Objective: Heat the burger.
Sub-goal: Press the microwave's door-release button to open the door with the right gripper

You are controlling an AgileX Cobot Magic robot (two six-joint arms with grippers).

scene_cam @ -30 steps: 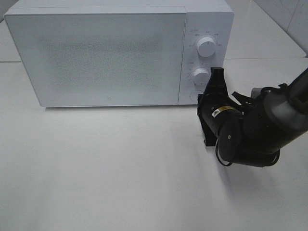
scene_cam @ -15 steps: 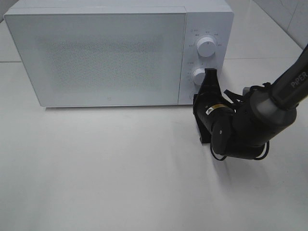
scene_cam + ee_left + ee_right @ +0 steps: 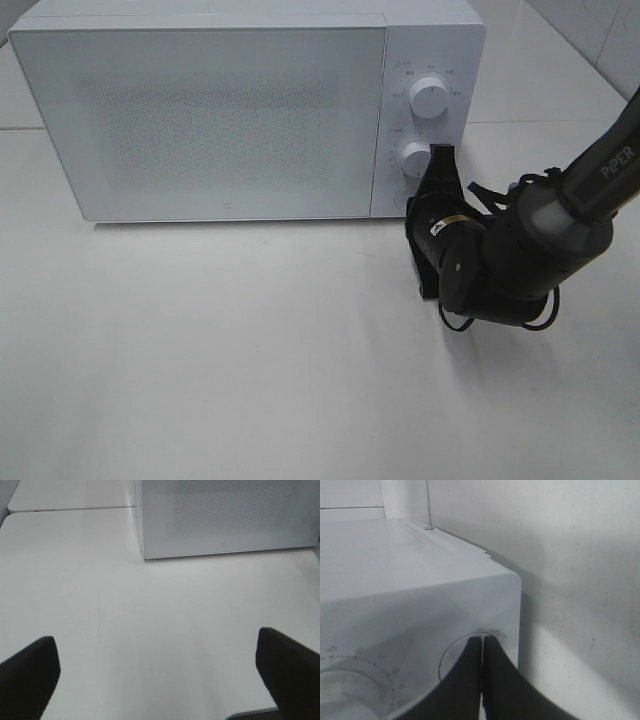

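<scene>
The burger is out of view. The white microwave (image 3: 220, 110) stands at the back of the table with its door closed. My right gripper (image 3: 413, 203) is shut, and its joined tips rest against the round button (image 3: 455, 655) at the lower corner of the control panel, below the two dials. In the right wrist view the gripper (image 3: 481, 639) shows its fingers pressed together on that button's rim. My left gripper (image 3: 160, 680) is open over bare table in front of the microwave (image 3: 225, 515), holding nothing; the exterior view does not show it.
The control panel carries an upper dial (image 3: 430, 97) and a lower dial (image 3: 416, 155). My right arm (image 3: 520, 260) lies over the table at the microwave's right front. White table surface (image 3: 200, 350) stretches in front of the door.
My right arm has drawn in and shifted slightly left toward the control panel, with its shut tips now at the lower button. The microwave door has stayed closed.
</scene>
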